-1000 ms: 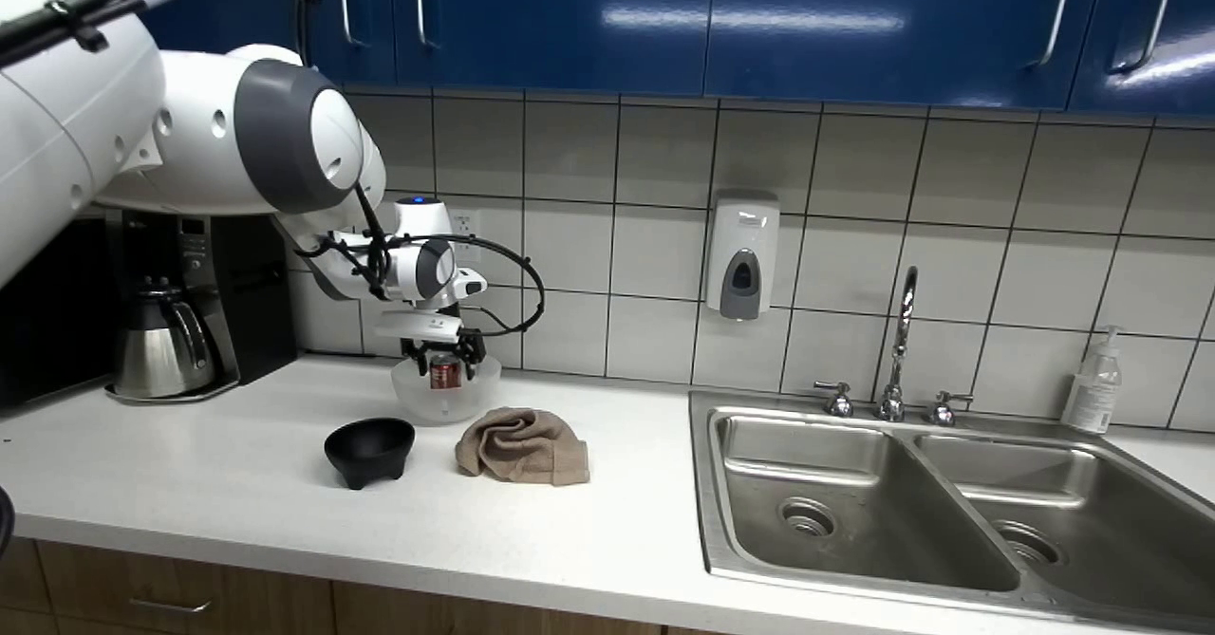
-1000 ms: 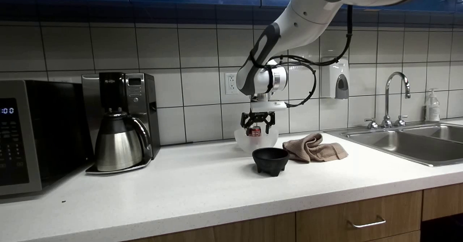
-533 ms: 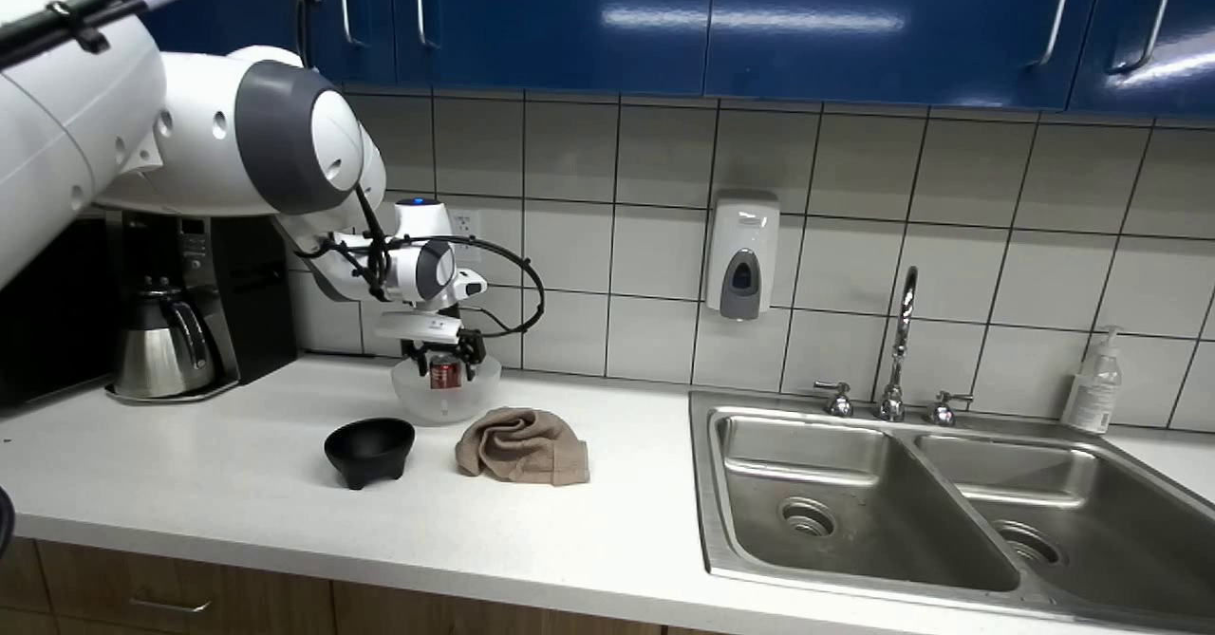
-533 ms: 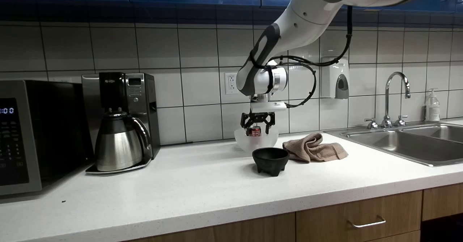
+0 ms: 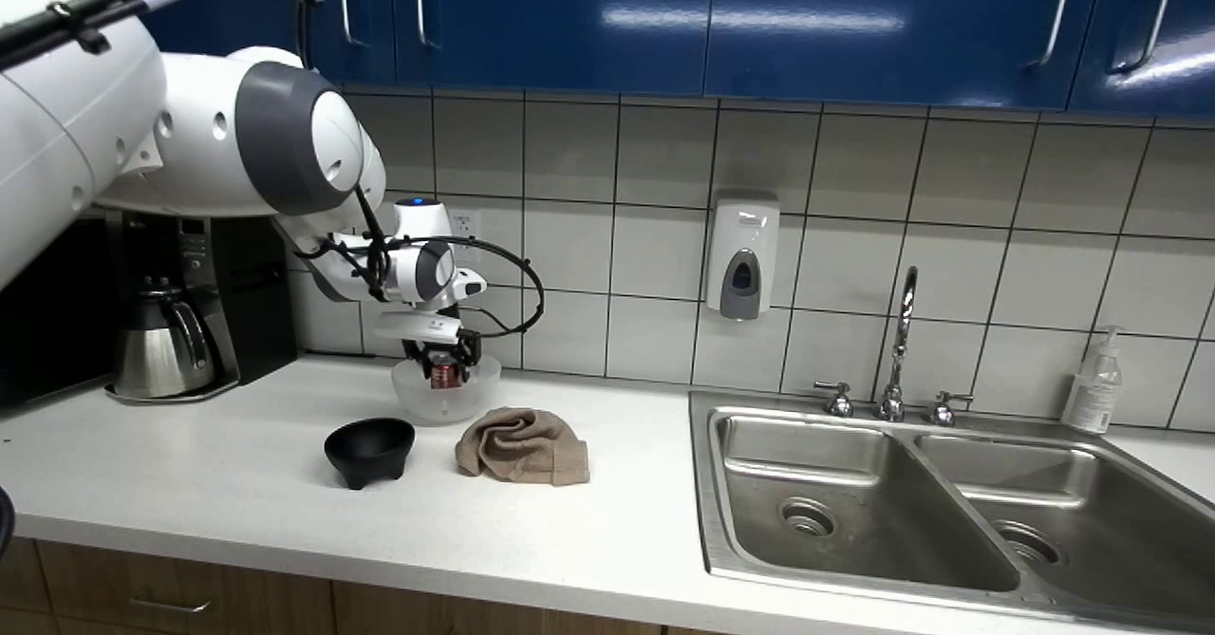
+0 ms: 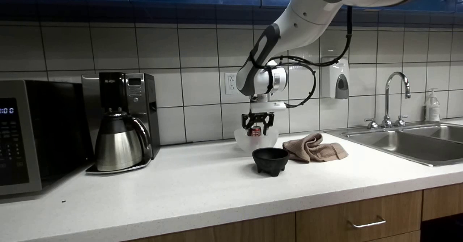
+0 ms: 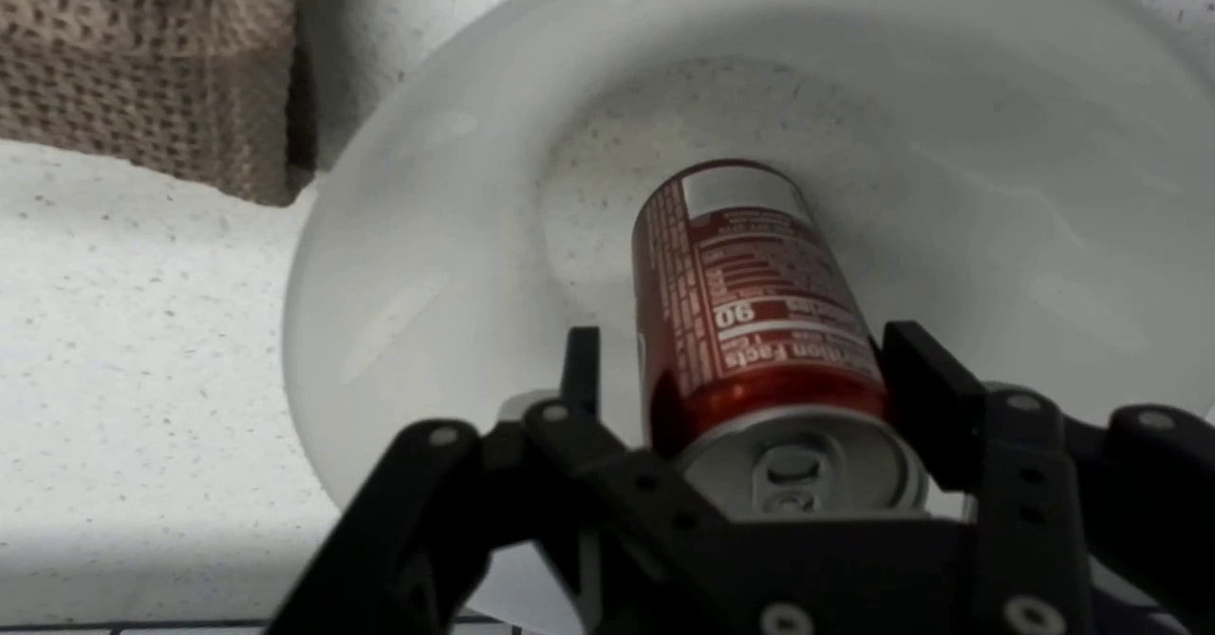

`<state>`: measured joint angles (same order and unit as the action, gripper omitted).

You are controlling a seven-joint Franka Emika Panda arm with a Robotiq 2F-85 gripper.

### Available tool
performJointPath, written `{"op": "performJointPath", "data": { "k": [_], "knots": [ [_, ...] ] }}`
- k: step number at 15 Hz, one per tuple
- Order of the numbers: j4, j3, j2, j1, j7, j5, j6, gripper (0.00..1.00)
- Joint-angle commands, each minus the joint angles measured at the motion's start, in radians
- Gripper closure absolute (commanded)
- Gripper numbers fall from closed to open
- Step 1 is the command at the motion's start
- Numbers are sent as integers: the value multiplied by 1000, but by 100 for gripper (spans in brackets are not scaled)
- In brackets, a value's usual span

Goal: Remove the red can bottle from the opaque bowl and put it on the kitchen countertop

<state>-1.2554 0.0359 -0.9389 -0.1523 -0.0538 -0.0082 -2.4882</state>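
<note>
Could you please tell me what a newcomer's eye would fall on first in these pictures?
Probably the red can, the strongest colour in the wrist view, sitting in the pale bowl between the open jaws. In both exterior views, the big white arm, bent down over that same pale bowl, would likely stand out next, along with the glossy blue cabinets across the top.

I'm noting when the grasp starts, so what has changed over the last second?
The gripper has partly closed, its jaws now nearer together, straddling the red can; the wrist view shows a gap on one side, so no firm hold yet. Any shift of the can is too small to tell. The frosted bowl, black bowl and brown cloth stayed put.
</note>
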Motion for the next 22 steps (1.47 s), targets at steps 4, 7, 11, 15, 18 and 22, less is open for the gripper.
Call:
{"op": "performJointPath", "data": {
  "k": [4, 7, 11, 15, 18, 22],
  "knots": [
    [11, -15, -7, 10, -14, -12, -19, 62],
    [8, -13, 0, 10, -16, -11, -22, 62],
    [12, -19, 20, 20, -7, -5, -17, 62],
    [8, -27, 47, 34, 5, 2, -11, 62],
    [-9, -37, 77, 49, 22, 8, -16, 62],
    [-32, -46, 114, 65, 29, 9, -20, 62]
  ]
}}
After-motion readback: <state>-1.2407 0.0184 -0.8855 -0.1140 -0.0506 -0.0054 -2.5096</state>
